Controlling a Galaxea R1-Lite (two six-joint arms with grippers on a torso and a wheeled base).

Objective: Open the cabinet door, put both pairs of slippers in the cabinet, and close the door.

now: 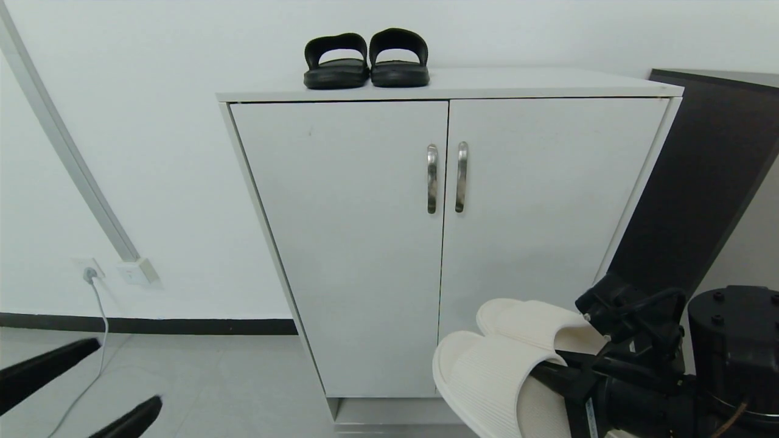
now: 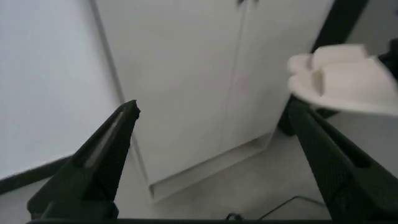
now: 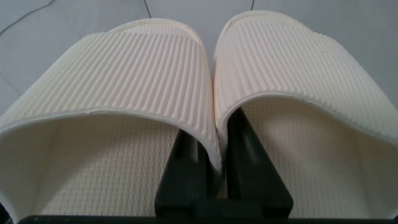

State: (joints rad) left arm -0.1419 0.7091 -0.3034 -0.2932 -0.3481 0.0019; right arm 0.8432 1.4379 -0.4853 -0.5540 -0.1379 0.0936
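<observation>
Your right hand (image 3: 214, 165) is clamped on the white slippers (image 1: 487, 371), low by the shut cabinet (image 1: 341, 255); the black slippers (image 1: 365, 61) sit on top. Your left hand (image 2: 211, 118) is spread wide, so hook a door handle (image 1: 431, 178) and pull straight.

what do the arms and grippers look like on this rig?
Left gripper: two matte black fingers tapering to points. Right gripper: black, flat parallel fingers. Right arm: black rounded housing with bolt heads, black cables looped over the wrist, a white label strip.
</observation>
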